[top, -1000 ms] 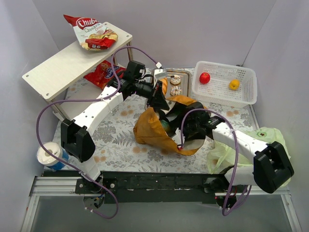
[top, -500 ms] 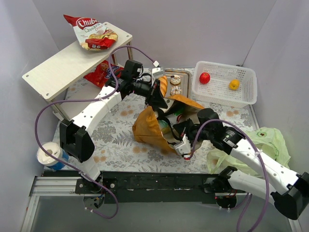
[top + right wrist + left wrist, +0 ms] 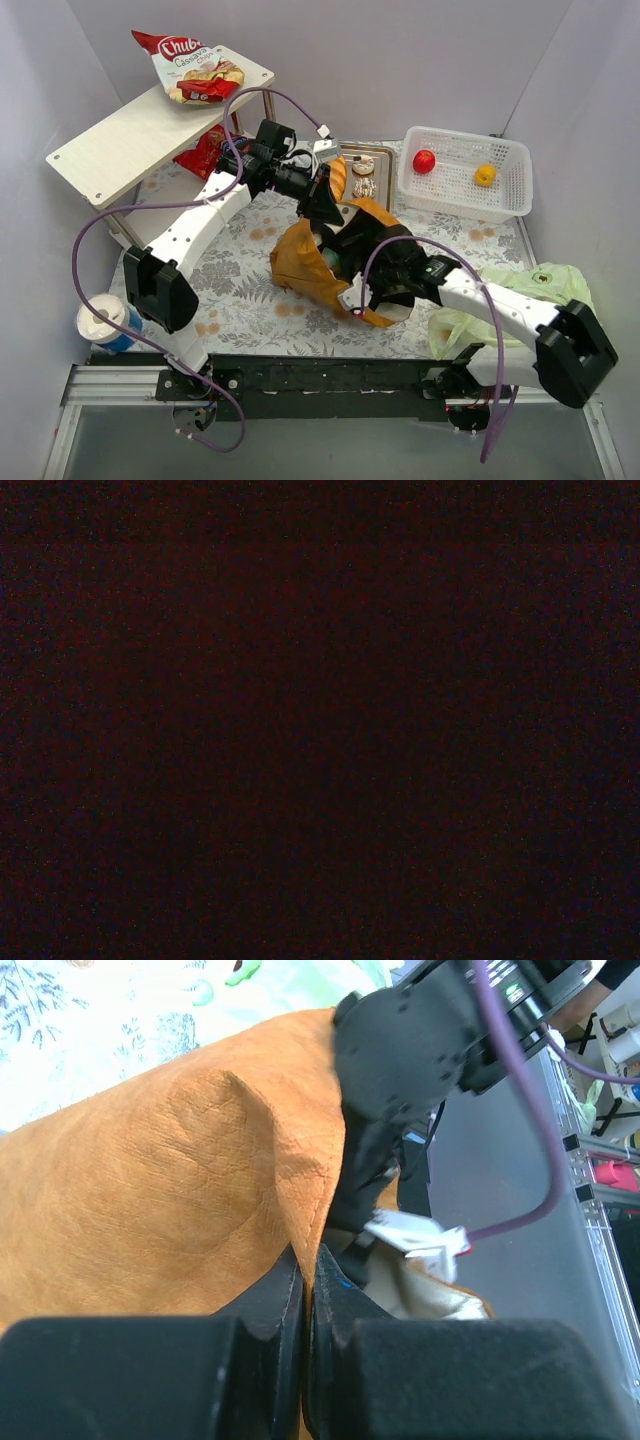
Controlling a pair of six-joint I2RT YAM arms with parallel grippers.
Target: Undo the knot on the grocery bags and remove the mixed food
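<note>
The mustard-orange tote [image 3: 295, 268] lies in the middle of the table with its mouth facing right. My left gripper [image 3: 322, 205] is shut on its upper rim and holds it up; the left wrist view shows the fabric edge [image 3: 300, 1210] pinched between the fingers [image 3: 270, 1300]. My right arm's wrist [image 3: 398, 268] reaches into the tote's mouth, its fingers hidden inside, and the right wrist view is all dark. The pale green bag [image 3: 545, 290] lies crumpled at the right. An apple [image 3: 424, 161] and an orange [image 3: 485, 175] sit in the white basket [image 3: 465, 207]. Donuts [image 3: 363, 177] rest on a metal tray [image 3: 378, 152].
A wooden shelf [image 3: 120, 140] stands at the back left with a red-white snack packet [image 3: 195, 70] on top and a red packet [image 3: 205, 152] under it. A blue cup with a white lid [image 3: 103, 323] sits at the near left edge.
My right arm drew back out of the tote toward the front, then went in again through its mouth. The left gripper has kept hold of the rim and barely shifted.
</note>
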